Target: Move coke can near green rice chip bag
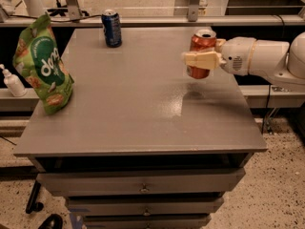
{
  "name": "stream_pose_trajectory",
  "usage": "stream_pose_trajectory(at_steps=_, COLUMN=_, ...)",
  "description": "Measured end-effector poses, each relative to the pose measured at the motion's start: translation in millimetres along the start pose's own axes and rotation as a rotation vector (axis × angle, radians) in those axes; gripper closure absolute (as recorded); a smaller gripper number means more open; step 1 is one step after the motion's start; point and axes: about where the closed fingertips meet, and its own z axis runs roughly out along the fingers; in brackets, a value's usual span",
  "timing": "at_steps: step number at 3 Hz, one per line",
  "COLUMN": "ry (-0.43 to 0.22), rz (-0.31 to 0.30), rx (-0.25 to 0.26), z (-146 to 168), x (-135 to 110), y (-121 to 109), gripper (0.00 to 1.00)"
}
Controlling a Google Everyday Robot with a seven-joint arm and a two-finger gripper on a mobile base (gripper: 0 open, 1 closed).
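Observation:
The coke can (202, 41), red-orange with a silver top, is held upright in the air above the right side of the grey table (138, 109). My gripper (201, 59) reaches in from the right and is shut on the can, one cream finger across its front. The green rice chip bag (42, 66) stands at the table's left edge, far to the left of the can.
A dark blue soda can (112, 28) stands at the table's back, left of centre. A white bottle (12, 81) sits on a shelf beyond the left edge. Drawers run below the table front. My white arm (267, 58) spans the right edge.

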Motion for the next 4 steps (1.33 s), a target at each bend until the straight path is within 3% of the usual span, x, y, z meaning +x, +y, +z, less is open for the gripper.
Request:
stream_pose_trajectory(at_steps=2, ry=-0.096, rz=0.018, rx=-0.180, z=94, x=-2, y=61, gripper=1.00)
stream_pose_trajectory(at_steps=4, ry=-0.129, rz=-0.025, rx=-0.323, z=172, x=-13, y=129, gripper=1.00)
